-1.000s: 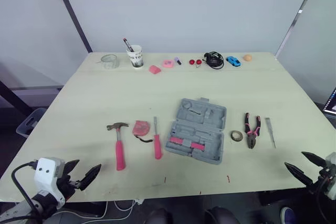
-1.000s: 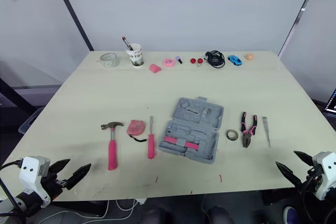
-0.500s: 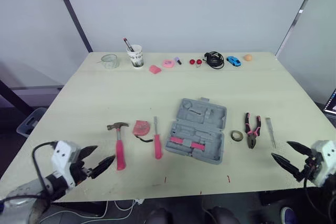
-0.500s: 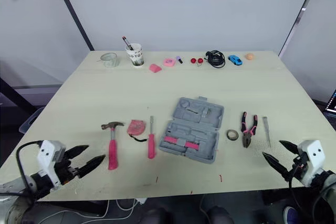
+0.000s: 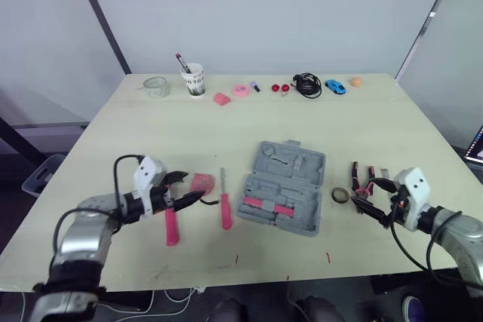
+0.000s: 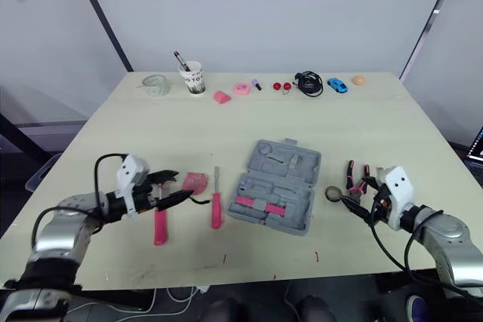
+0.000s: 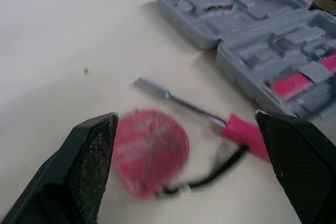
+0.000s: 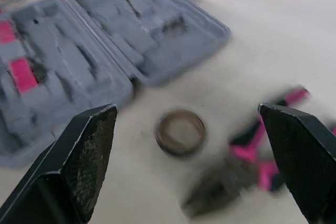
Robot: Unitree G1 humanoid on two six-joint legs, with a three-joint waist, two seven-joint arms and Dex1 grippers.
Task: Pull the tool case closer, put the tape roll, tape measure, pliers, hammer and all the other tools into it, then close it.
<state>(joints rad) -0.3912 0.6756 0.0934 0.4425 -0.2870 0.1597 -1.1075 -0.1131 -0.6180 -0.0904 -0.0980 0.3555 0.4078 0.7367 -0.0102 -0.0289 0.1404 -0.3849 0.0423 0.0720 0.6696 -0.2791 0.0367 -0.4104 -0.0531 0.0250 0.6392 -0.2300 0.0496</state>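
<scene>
One tool case (image 5: 283, 198), one hammer (image 5: 172, 225), one screwdriver (image 5: 226, 207)

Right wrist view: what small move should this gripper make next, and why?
Probably ease the right gripper forward and down until its open fingers straddle the tape roll, then close. The roll lies flat on the table, roughly centred between the fingers, with the pliers beside it and the open tool case close by, so it looks like the easiest pick.

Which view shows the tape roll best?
The right wrist view: the tape roll lies flat, large, hole visible, between tool case and pliers. The eye views show it as a small ring; the left wrist view, at most a cropped sliver.
</scene>
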